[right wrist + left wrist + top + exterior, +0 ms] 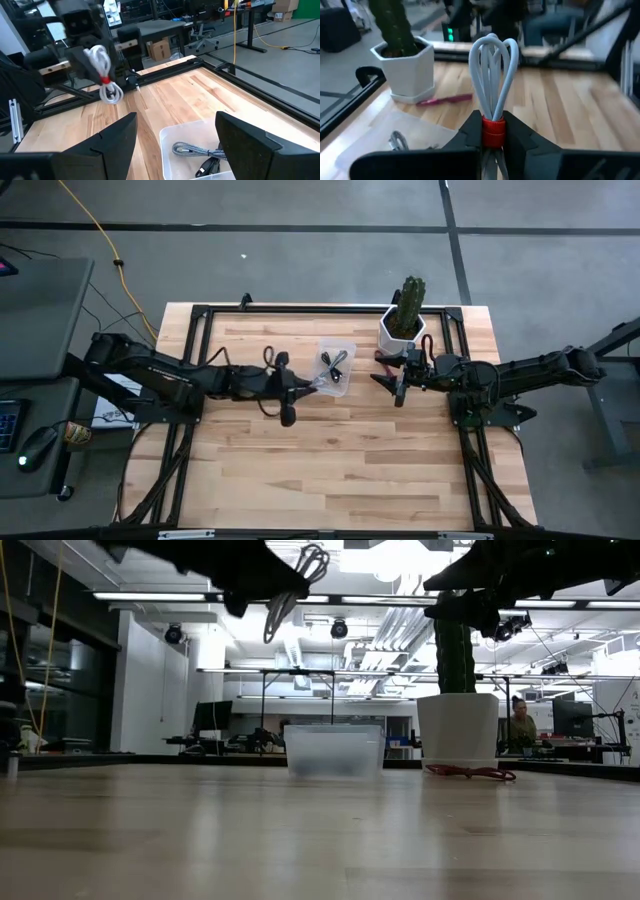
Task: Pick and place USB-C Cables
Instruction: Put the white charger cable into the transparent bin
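High view: the left gripper [312, 386] is held just beside the clear container [337, 366], at its left edge, presumably so the cable can be let go over the opening; two cables, the grey cable [327, 361] and the black cable [338, 369], lie inside already. The right gripper [398, 388] waits near the potted cactus [404, 320], clear of the drop path. Low view: the whitish cable [297, 585] is seen hanging well above the table [320, 830], high enough to pass the container wall; the dark red cable [471, 772] rests on the table by the pot, not yet collected. Left wrist view: the left fingers are closed on the whitish cable at its red band, loops upward. Right wrist view: the right fingers [112, 137] are spread wide and hold nothing, beside the container.
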Robot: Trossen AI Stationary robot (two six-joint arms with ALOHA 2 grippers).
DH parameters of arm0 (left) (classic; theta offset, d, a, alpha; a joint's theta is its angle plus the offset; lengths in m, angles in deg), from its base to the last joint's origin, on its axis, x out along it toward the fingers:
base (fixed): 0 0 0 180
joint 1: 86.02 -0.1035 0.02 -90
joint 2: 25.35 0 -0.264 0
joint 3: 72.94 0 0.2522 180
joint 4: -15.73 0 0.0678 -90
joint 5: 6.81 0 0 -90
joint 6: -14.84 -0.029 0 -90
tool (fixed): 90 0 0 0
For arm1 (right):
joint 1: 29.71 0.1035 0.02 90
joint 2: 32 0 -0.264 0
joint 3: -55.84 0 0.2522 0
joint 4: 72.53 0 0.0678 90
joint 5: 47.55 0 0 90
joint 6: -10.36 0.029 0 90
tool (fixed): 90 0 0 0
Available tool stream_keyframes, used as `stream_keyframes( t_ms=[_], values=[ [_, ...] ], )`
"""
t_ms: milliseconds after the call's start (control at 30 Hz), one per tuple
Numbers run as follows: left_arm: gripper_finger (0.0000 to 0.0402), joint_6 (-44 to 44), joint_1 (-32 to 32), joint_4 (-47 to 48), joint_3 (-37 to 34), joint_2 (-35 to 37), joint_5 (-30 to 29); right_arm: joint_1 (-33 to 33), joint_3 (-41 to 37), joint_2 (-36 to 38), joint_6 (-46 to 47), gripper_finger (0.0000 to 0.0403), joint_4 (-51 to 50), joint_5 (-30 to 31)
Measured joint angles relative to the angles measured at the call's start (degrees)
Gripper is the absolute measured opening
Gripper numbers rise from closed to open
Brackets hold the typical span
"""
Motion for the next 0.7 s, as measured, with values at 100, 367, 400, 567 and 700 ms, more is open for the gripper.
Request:
stream_keyframes(
  t_ms=[100,367,400,567,700],
  values=[
    [0.0021,2.2,-0.7,-10.8,-6.6,1.3,0.0,0.0,0.0,0.0,0.0,0.0261,0.0,0.0],
    [0.0021,3.4,-1.6,-44.2,-20.5,1.7,3.7,0.0,0.0,0.0,0.0,0.0261,0.2,0.2],
    [0.0021,3.4,-1.7,-46.4,-21.2,1.8,4.5,0.0,0.0,0.0,0.3,0.0261,0.2,0.2],
    [0.0021,3.5,-1.7,-50.6,-22.1,2.1,8.5,0.0,0.0,0.0,0.9,0.0261,0.2,0.4],
    [0.0021,3.6,-1.7,-50.0,-22.2,2.0,8.4,0.0,0.0,0.0,0.9,0.0261,0.2,0.8]
  ],
)
